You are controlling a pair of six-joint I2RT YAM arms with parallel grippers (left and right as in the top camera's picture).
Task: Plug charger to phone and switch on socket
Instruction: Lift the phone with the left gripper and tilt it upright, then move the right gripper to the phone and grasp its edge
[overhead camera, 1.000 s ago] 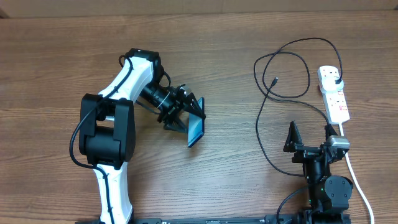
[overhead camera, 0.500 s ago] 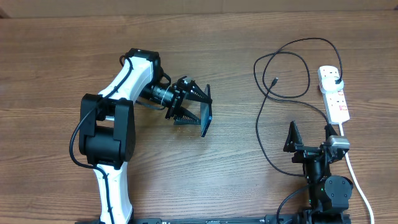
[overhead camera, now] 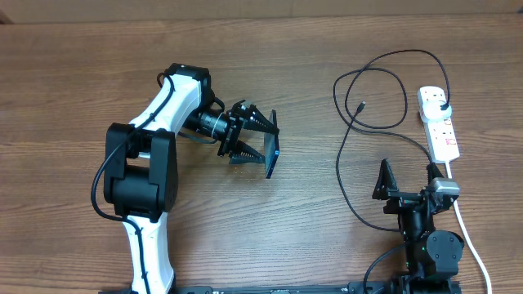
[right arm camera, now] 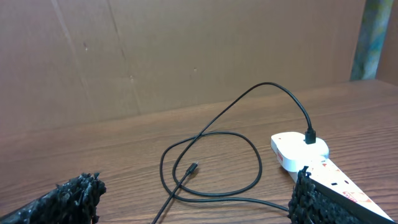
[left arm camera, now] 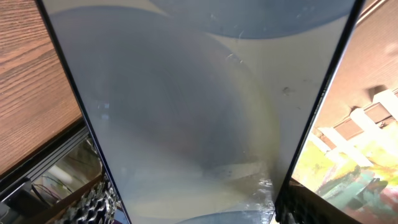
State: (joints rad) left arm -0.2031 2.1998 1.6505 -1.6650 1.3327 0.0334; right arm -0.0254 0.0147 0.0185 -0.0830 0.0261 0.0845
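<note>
My left gripper (overhead camera: 263, 140) is shut on the phone (overhead camera: 271, 161), holding it on its edge well above the table at centre left. In the left wrist view the phone (left arm camera: 199, 93) fills the frame with a pale grey-blue screen, and the fingers (left arm camera: 93, 202) press on its two long sides. The charger (overhead camera: 372, 96) lies in loops at the right; its connector tip (overhead camera: 361, 105) is free on the wood and its plug (overhead camera: 442, 107) sits in the white socket (overhead camera: 441, 131). My right gripper (overhead camera: 406, 175) stands open near the front edge, short of the charger tip (right arm camera: 194, 167) and the socket (right arm camera: 311, 158).
The socket's thick white cord (overhead camera: 470, 237) runs down the right side past my right arm. A brown cardboard wall (right arm camera: 186, 50) closes off the back of the table. Bare wood lies between the two arms.
Over the last second my left gripper swung right and lifted the phone a little higher. Nothing has moved in the last half second. The right arm stayed still.
</note>
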